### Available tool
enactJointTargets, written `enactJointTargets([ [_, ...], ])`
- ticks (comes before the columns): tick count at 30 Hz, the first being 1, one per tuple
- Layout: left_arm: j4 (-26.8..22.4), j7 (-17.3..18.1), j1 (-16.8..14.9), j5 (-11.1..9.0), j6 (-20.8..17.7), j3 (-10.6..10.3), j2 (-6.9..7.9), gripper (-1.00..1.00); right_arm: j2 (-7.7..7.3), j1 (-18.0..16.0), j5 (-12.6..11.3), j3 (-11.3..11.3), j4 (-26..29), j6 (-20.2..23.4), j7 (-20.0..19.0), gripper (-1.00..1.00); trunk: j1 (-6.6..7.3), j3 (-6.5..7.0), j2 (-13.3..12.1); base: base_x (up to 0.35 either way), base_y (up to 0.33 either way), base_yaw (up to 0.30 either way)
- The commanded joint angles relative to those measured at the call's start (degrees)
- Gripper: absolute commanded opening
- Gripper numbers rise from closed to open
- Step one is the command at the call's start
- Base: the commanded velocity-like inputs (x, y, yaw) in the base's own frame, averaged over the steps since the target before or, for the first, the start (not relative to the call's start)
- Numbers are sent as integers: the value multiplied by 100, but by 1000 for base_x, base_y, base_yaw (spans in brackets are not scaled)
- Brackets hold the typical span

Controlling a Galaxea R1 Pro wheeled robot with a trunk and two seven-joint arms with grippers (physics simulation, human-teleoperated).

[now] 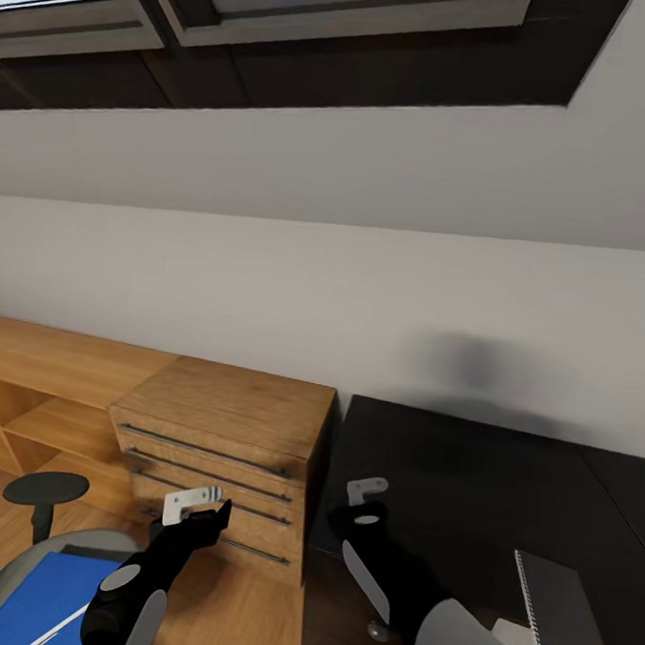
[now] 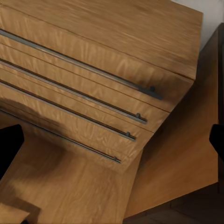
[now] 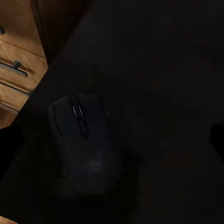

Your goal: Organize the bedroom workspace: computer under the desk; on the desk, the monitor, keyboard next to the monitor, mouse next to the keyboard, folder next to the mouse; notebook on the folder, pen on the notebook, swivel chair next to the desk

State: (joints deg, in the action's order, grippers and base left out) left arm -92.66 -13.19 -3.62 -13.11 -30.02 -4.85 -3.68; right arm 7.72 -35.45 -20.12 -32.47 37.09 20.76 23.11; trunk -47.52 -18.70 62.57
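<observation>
Your right gripper [image 1: 367, 505] hovered over the black worktop [image 1: 484, 485], jaws wide, the mouse [image 3: 84, 144] lying flat beneath it at about 8 o'clock between the fingertips. Your left gripper [image 1: 201, 506], also spread wide, faced the wood chest [image 1: 230, 431]. The notebook [image 1: 558, 614] lay on the worktop at 4 o'clock, the folder [image 1: 38, 596] on the swivel chair [image 1: 21, 562] at 8 o'clock.

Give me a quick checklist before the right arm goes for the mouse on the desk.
1. Mouse lying on the black desk under the right gripper: ok.
2. Right gripper open around it: ok; fingertips show at either side.
3. Mouse squared up between the fingers: not ok, it sits off to one side.
4. Left gripper out of the way, by the wood chest: ok.
5. Notebook apart from the mouse: ok.
6. Folder on the swivel chair: ok.
</observation>
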Motion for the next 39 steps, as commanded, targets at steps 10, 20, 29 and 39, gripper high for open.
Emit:
enactJointTargets([
  [10,-5,-52,-5,-114,-21,2,7,100,7,-6,-22,-23,10,-26,53,100,-1,-7,5,0,0,149],
  [20,2,-52,-7,-179,-21,6,7,100,-27,-6,-14,31,-9,-29,48,100,-1,-7,5,0,0,21],
  [29,-3,-52,-6,-182,-21,-2,7,100,-107,-6,-10,38,-19,-160,45,100,-154,-133,286,0,0,1],
  [39,-1,-52,-6,-183,-21,-3,7,100,-200,-6,-24,54,-39,-211,39,100,-374,-313,687,0,0,0],
])
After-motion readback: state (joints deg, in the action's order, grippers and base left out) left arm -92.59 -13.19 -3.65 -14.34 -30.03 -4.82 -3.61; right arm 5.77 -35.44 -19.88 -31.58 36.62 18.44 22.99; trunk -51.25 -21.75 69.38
